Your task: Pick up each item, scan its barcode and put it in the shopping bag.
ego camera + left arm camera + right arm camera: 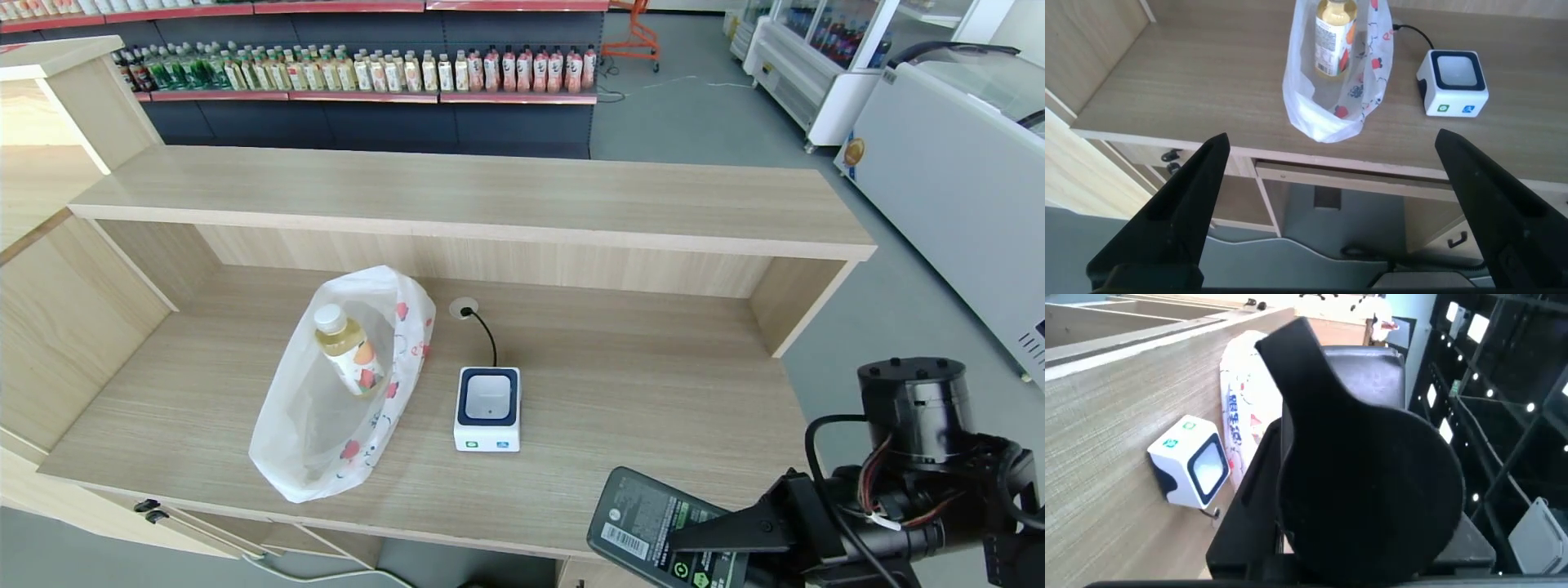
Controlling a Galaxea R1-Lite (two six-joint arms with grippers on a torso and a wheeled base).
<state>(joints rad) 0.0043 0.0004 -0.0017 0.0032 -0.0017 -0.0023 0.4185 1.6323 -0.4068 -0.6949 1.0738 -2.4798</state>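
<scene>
Right hand (718,531) clamps dark flat pack (641,510) off bench (653,392) front edge, label up. Scanner (487,408) window faces up, so pack probably needs flipping. Bag (310,441) lies open beside scanner for drop-in, bottle (349,351) inside. Left hand (1331,143) wide, empty.

Left hand (1331,140) has 2 black wedge-shaped fingers (1167,220); right arm (914,408), black, carries red wires (875,469).
</scene>
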